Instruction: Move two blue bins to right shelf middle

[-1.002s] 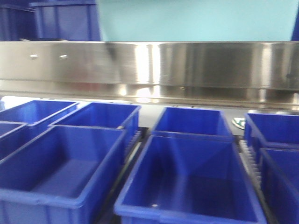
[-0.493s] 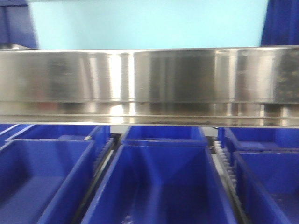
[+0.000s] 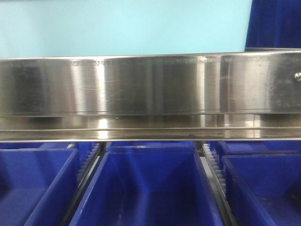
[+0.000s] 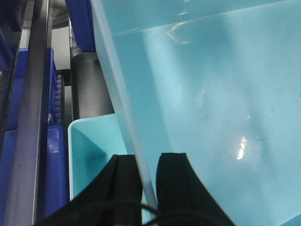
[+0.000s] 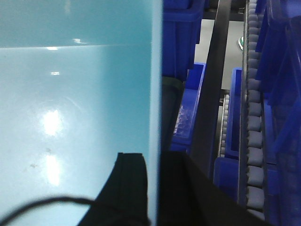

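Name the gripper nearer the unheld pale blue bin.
Left. The left gripper clamps a wall of the held bin beside the loose pale bin; the right gripper clamps its opposite wall, that bin out of view.

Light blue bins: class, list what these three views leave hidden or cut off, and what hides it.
Front view: the pale blue surface above the steel rail is cut by the top edge; bin or wall, unclear.
Left wrist view: the second light blue bin shows one corner; the held light blue bin and left gripper cover the rest.
Right wrist view: the right gripper is cut by the bottom edge.
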### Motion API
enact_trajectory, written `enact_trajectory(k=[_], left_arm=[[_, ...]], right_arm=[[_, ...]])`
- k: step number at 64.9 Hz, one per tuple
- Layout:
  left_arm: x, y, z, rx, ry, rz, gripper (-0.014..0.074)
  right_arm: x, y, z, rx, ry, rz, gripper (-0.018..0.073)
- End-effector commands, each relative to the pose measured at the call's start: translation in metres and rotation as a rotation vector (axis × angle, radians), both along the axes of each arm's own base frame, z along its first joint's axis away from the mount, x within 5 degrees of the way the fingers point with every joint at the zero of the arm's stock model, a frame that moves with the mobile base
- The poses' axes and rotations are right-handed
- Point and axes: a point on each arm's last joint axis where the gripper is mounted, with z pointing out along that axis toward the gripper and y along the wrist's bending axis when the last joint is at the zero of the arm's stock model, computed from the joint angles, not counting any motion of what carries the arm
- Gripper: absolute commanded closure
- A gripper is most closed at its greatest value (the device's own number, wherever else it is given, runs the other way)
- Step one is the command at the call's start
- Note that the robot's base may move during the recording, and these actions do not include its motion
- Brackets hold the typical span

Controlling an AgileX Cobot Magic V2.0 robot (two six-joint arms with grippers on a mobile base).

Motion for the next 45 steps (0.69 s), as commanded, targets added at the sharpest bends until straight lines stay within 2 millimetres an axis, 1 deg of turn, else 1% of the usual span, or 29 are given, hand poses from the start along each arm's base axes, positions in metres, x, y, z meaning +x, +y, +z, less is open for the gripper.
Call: enact_trajectory(k=[1, 45], left_arm=[[-0.0066, 0.0063, 0.011, 0.01, -0.055, 0.0, 0.0707], [-0.0066, 0.0063, 0.011, 0.01, -0.055, 0.0, 0.0707]], right_arm=[[0.0006, -0.0073, 0.0093, -0.022, -0.073, -0.034, 0.0711], [0.0006, -0.0073, 0.0093, -0.022, -0.073, -0.034, 0.0711]])
